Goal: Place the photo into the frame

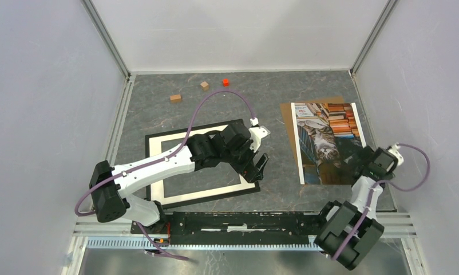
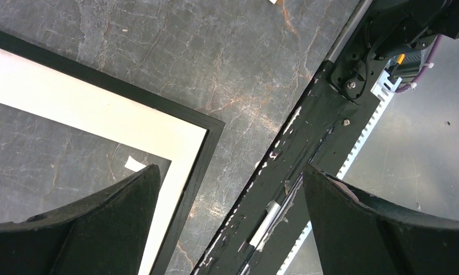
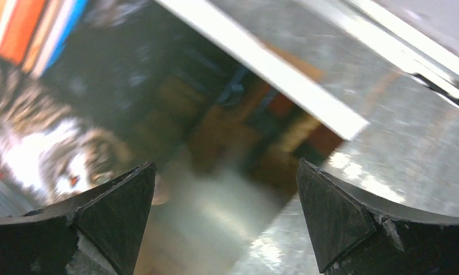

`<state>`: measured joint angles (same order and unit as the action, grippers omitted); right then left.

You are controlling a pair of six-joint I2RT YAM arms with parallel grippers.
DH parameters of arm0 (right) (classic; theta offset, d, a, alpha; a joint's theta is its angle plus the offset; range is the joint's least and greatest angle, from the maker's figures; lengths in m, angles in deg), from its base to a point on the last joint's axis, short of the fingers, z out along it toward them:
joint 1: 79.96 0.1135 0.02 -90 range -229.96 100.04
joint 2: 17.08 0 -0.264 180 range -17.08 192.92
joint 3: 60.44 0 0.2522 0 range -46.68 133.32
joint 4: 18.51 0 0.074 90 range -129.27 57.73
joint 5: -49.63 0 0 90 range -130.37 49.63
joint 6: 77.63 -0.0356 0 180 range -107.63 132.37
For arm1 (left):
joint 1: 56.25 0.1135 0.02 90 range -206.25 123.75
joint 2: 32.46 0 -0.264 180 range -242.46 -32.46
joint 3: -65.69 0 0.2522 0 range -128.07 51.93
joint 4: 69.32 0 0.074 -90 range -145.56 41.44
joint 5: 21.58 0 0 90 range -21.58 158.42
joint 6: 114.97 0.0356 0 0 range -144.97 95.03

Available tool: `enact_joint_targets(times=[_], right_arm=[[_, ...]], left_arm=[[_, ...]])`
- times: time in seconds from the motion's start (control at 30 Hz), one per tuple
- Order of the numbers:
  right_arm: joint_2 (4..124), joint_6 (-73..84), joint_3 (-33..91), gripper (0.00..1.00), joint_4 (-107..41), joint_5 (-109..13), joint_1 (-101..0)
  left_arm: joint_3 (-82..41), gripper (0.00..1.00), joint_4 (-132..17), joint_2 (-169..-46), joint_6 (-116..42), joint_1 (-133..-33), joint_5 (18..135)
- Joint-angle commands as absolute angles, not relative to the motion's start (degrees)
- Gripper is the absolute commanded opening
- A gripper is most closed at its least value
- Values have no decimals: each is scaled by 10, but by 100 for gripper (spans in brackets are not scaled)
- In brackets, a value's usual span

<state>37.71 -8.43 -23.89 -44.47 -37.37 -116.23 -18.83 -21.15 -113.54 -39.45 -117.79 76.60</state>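
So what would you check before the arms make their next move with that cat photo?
1. Cat photo lying flat: ok.
2. Right jaws open above its near right corner: ok.
3. Left jaws open and empty: ok.
4. Black frame clear of arms: not ok, the left arm stretches across it.
5. Photo loose from the brown board beneath it: cannot tell.
6. Small blocks away from the path between photo and frame: ok.
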Motion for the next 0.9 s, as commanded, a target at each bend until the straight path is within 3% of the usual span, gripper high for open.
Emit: enact_joint_targets(times=[0.0, 0.17, 0.37, 0.57, 0.87], right_arm=[[343, -109, -271, 98, -404, -402, -1278], [321, -73, -283, 98, -392, -455, -1390], [383, -37, -330, 95, -288, -594, -1478], [417, -50, -367, 84, -201, -709, -1484], [427, -74, -403, 69, -111, -770, -1485]], left_arm=[[-182, 100, -239, -1107, -386, -1181, 772], [-182, 100, -241, -1107, -389, -1189, 782], [-179, 100, -244, -1104, -389, -1192, 780], [-180, 100, -240, -1112, -386, -1192, 774], [-178, 100, -243, -1113, -385, -1192, 771]])
